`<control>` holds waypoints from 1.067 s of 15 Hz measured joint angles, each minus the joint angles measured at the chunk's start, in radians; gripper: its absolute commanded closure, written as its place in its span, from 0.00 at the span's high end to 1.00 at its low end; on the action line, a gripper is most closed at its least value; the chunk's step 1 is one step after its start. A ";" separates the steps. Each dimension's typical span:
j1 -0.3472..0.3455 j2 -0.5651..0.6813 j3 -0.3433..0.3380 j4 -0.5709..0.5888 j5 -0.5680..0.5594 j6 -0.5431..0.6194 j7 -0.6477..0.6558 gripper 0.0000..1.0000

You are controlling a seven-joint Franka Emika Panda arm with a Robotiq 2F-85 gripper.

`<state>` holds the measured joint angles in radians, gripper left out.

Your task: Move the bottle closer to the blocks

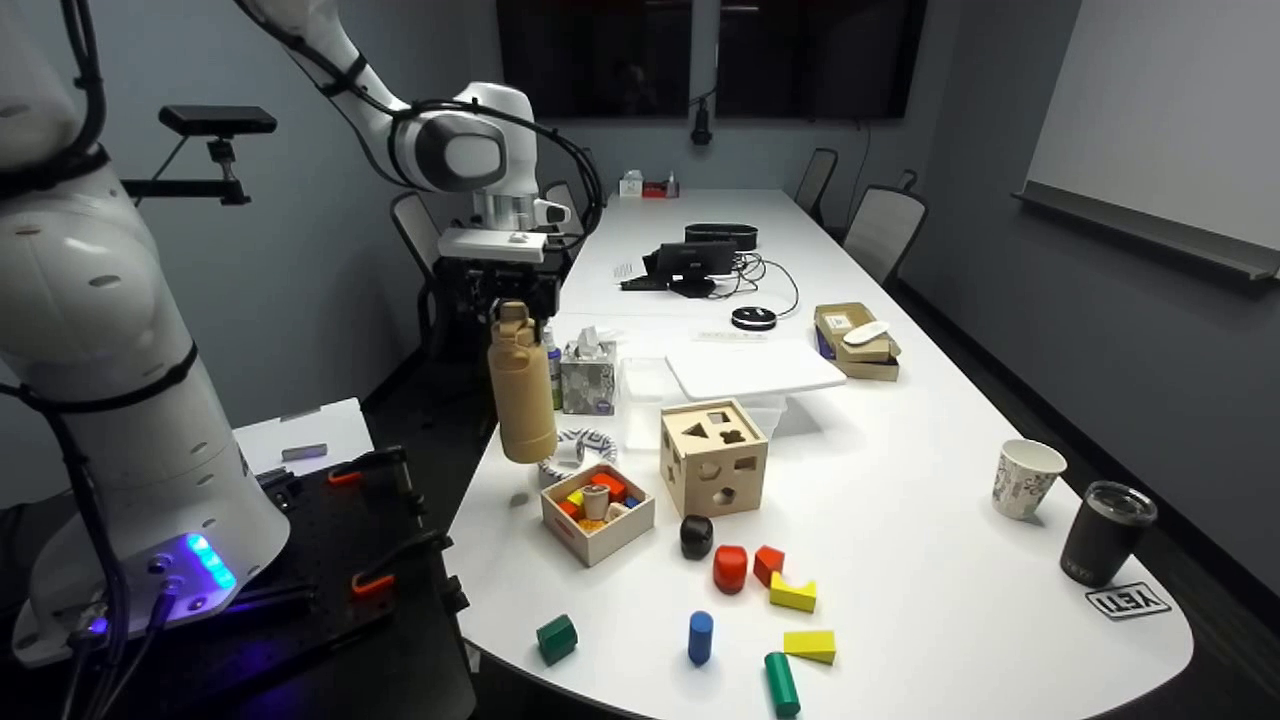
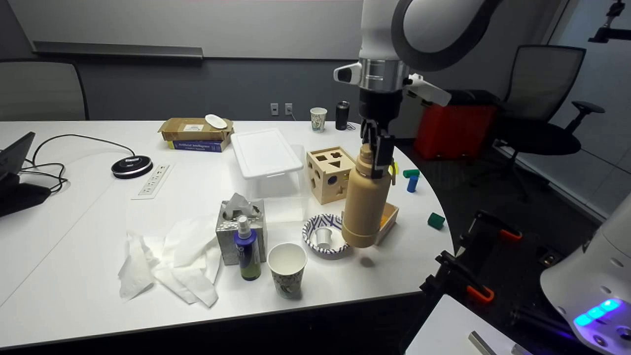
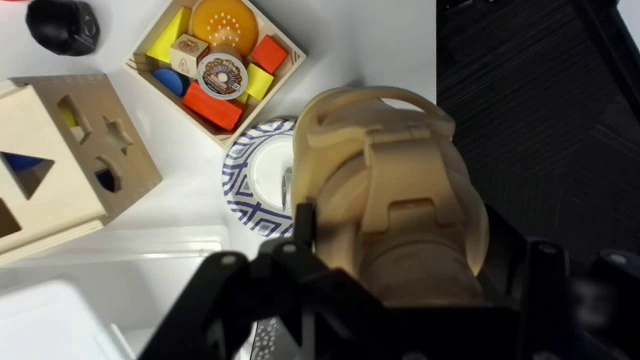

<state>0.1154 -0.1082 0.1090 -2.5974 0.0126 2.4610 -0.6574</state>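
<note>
The tan bottle (image 1: 523,400) hangs in the air over the table's near-robot edge, with its shadow below it. It looks slightly tilted in both exterior views (image 2: 364,209). My gripper (image 2: 377,160) is shut around its neck and cap; the wrist view shows the fingers on both sides of the bottle top (image 3: 400,165). Loose blocks lie toward the rounded table end: dark green (image 1: 557,638), blue (image 1: 700,637), red (image 1: 730,568), yellow (image 1: 810,645) and green (image 1: 781,684). More blocks sit in a small wooden box (image 1: 622,536) beside the bottle.
A patterned bowl (image 2: 315,224) holding a small white cup is right beside the bottle. The wooden shape cube (image 1: 712,460), a tissue box (image 2: 241,231), a spray bottle (image 2: 248,254), a paper cup (image 2: 288,271) and a clear bin with a white lid (image 2: 266,153) stand around. A black piece (image 1: 696,536) lies near the cube.
</note>
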 measured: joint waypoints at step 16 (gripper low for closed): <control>-0.216 -0.101 -0.261 0.066 -0.053 -0.040 0.282 0.53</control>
<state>-0.1009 -0.2093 -0.1523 -2.5316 -0.0409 2.4213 -0.3749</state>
